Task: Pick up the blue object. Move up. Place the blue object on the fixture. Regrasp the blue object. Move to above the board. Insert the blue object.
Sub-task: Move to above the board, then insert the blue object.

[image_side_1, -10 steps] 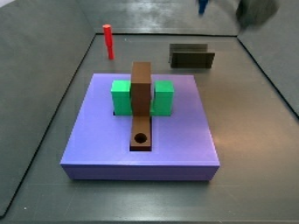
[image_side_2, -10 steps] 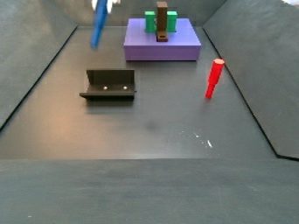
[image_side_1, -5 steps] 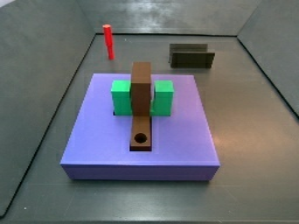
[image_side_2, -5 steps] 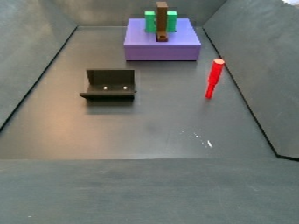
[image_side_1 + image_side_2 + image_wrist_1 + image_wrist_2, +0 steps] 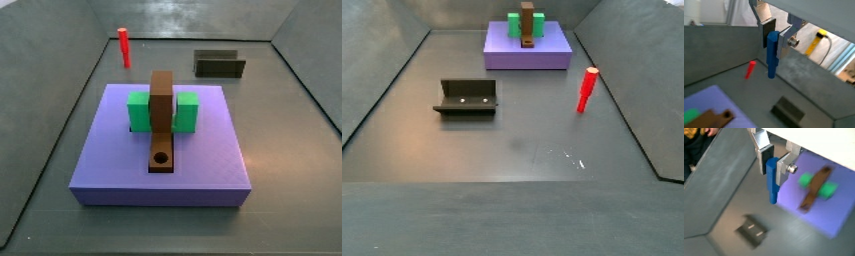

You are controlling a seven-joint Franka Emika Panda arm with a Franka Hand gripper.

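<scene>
Our gripper, out of both side views, clamps the blue object by its upper end, peg hanging lengthwise, and we see the fixture well below, off to one side.

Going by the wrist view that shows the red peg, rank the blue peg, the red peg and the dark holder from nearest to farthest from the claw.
1. Blue peg: clamped in the claw, hanging down.
2. Red peg: on the floor, beside the blue peg's lower end.
3. Dark holder: on the floor, past the blue peg's tip.
</scene>
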